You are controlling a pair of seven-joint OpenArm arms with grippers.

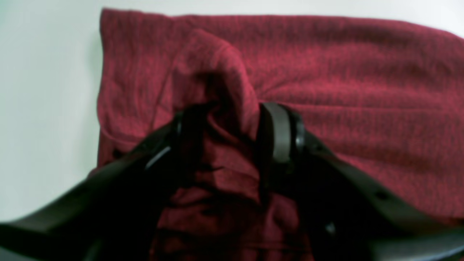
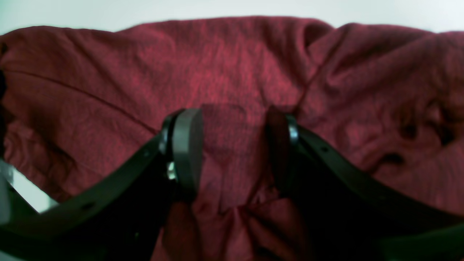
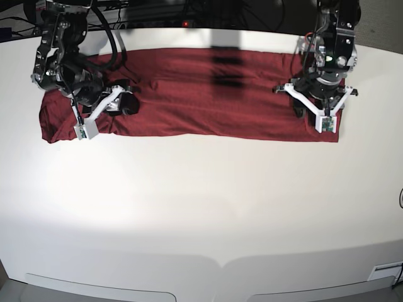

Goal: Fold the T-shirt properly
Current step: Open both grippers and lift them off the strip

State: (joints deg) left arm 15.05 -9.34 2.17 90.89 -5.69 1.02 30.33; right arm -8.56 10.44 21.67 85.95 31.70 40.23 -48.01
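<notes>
My work surface is a plain white table (image 3: 201,207), smooth and bare across its whole near half. Directly on it, along the far edge, lies the dark red T-shirt (image 3: 189,104), spread as one long, wrinkled band running left to right.

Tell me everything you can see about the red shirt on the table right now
The T-shirt is dark red, thin, wrinkly knit fabric, plain as far as shown. It lies folded into a long band across the far part of the white table, its front edge fairly straight. The left gripper has a raised bunch of fabric between its pads near one end; the right gripper stands with cloth gathered between its pads near the other, where the fabric is more rumpled. No label shows.
</notes>
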